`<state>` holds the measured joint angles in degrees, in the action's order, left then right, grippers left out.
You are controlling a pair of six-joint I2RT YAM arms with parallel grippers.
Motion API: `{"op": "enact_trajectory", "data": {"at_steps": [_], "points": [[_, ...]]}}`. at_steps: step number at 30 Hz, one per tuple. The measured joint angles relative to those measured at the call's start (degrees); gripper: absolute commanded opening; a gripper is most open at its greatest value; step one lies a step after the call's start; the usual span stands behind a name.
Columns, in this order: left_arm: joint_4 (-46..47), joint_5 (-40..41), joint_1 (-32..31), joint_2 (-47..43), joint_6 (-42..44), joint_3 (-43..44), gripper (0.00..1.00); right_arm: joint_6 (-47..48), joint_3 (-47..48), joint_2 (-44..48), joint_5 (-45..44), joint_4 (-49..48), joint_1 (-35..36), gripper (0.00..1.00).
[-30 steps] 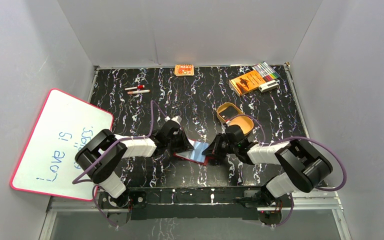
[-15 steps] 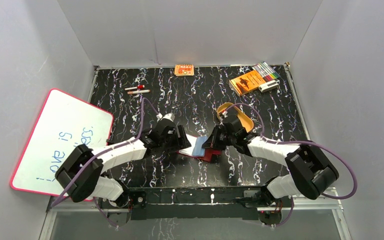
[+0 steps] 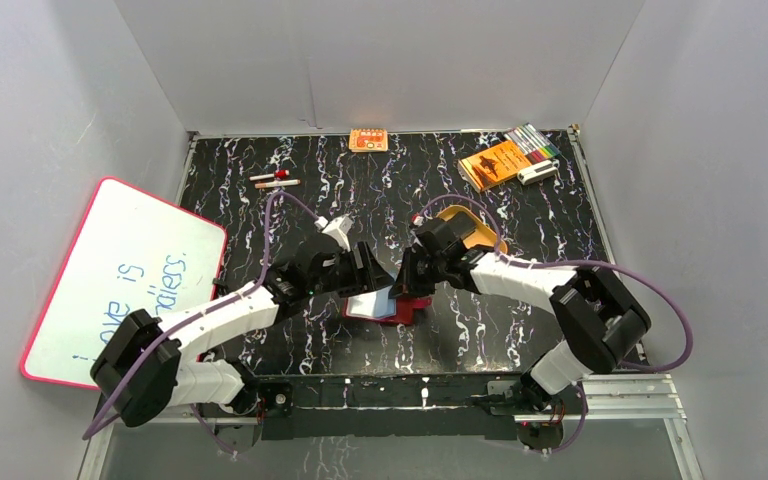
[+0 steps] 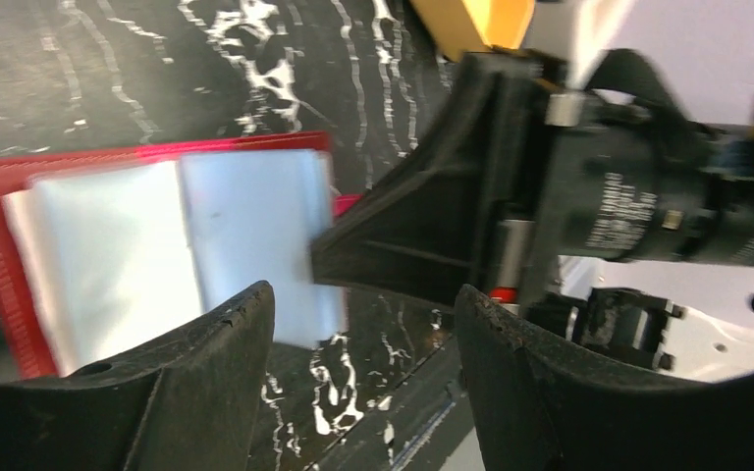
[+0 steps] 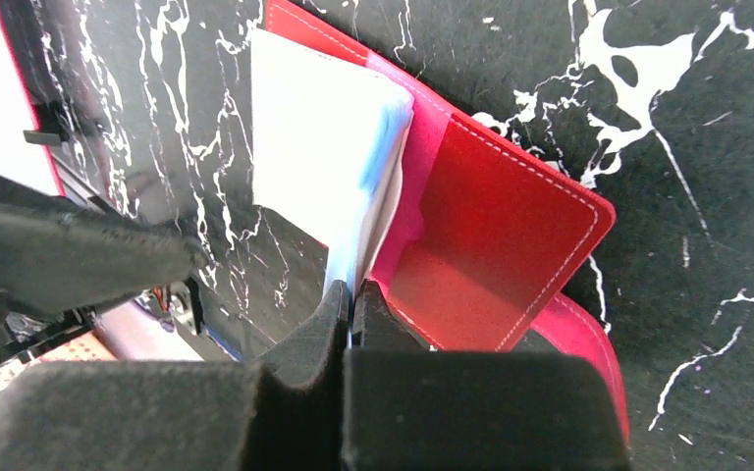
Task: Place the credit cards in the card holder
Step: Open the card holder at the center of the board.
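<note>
Right wrist view: the right end effector (image 5: 351,297) is pinched shut on the near edge of the wallet's (image 5: 496,231) pale clear sleeves (image 5: 314,137). The red wallet is spread open on the tabletop (image 5: 707,118) right past its fingertips. Left wrist view: the left end effector (image 4: 363,319) is wide open and gripping nothing, with the wallet just ahead of it. From the top, a tan tray (image 3: 465,222) sits just beyond the right end effector.

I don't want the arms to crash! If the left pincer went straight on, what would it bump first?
Probably the right pincer, shut on the card holder's clear sleeves just ahead of the open left pincer, though depth is unclear.
</note>
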<state>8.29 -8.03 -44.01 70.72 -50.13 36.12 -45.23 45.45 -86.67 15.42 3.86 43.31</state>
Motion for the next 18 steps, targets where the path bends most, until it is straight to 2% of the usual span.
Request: {"op": "enact_trajectory", "data": {"at_steps": [5, 9, 18], "points": [[5.66, -5.22, 0.00, 0.61, -0.81, -0.66, 0.58, -0.35, 1.55, -1.88, 0.44, 2.01, 0.90, 0.00], [7.82, -7.19, 0.00, 2.82, -1.09, -0.79, 0.58, -1.57, 1.55, -1.88, 1.40, 2.23, 0.96, 0.00], [6.93, -5.86, 0.02, 2.89, 0.98, -0.68, 0.60, -3.08, 1.55, -1.92, 1.42, 2.60, 0.85, 0.00]]}}
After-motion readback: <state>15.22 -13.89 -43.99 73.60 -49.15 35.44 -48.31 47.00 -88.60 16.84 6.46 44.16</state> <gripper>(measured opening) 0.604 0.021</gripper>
